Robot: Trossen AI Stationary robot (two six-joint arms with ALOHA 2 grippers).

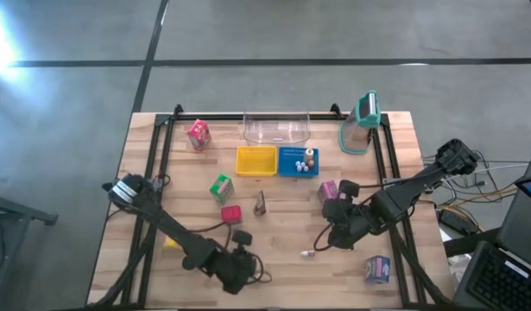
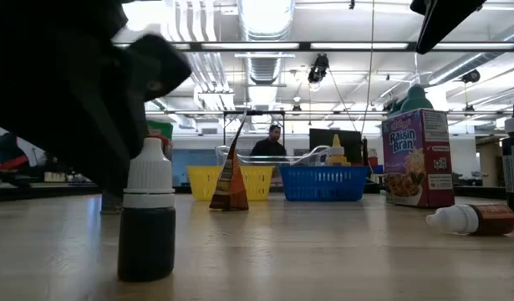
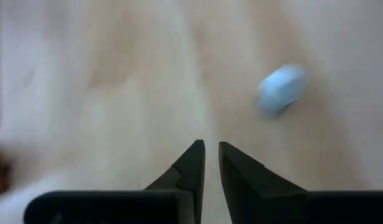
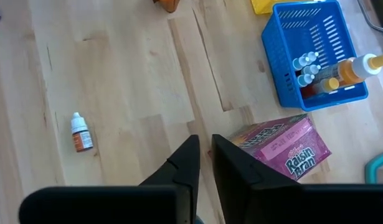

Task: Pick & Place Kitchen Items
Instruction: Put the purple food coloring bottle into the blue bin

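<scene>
The right tool (image 4: 205, 144) hangs with fingers nearly together, gripping nothing — near the pink Raisin Bran carton (image 4: 284, 147). The left tool (image 3: 211, 152) is closed and empty, by the desk's (image 1: 282, 268) front edge.

The pale wooden plank counter (image 4: 129, 93) looks smooth and matt, its grain showing. Just ahead of the right end effector (image 4: 205, 155), the pink printed cardboard carton (image 4: 284, 146) has a slight sheen. Beyond it, the blue slotted plastic basket (image 4: 284, 56) looks glossy; the small brown white-capped dropper bottle (image 4: 81, 133) is probably plastic.
</scene>
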